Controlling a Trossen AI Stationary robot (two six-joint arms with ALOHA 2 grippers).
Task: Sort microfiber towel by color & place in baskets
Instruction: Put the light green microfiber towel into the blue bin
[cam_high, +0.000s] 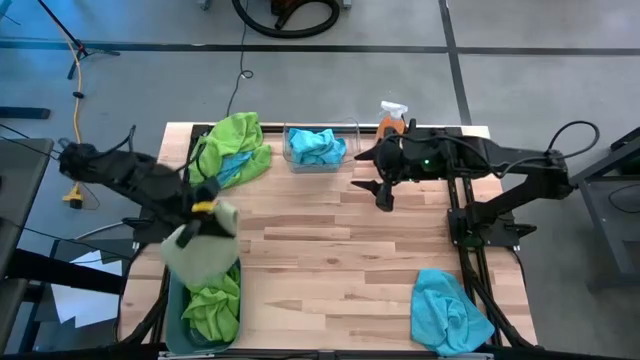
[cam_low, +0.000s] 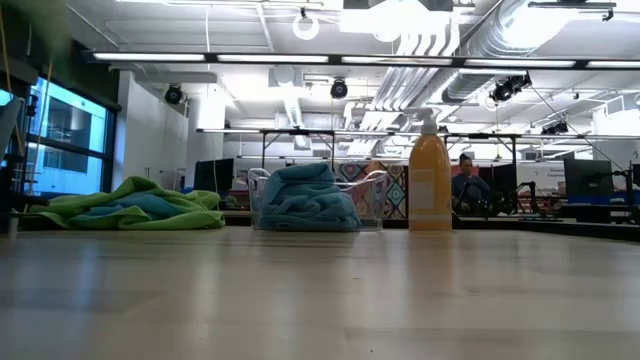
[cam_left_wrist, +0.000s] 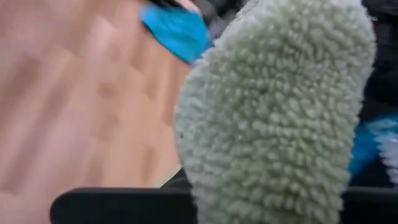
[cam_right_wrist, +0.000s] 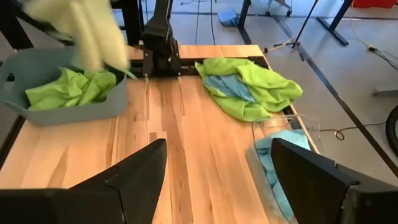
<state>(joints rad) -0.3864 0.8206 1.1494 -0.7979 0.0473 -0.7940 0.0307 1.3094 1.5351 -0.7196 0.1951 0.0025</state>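
Wooden table (cam_high: 330, 250) with towels (cam_high: 452, 312), baskets (cam_high: 318, 163)

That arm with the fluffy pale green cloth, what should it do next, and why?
Probably lower and let go. The left gripper holds the pale green cloth hanging just above the teal-grey bin, which already holds a lime green towel. The right gripper waits open mid-table.

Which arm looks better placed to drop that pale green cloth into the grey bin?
The left. Its gripper holds the pale green cloth right over the grey bin; the right gripper hangs open across the table.
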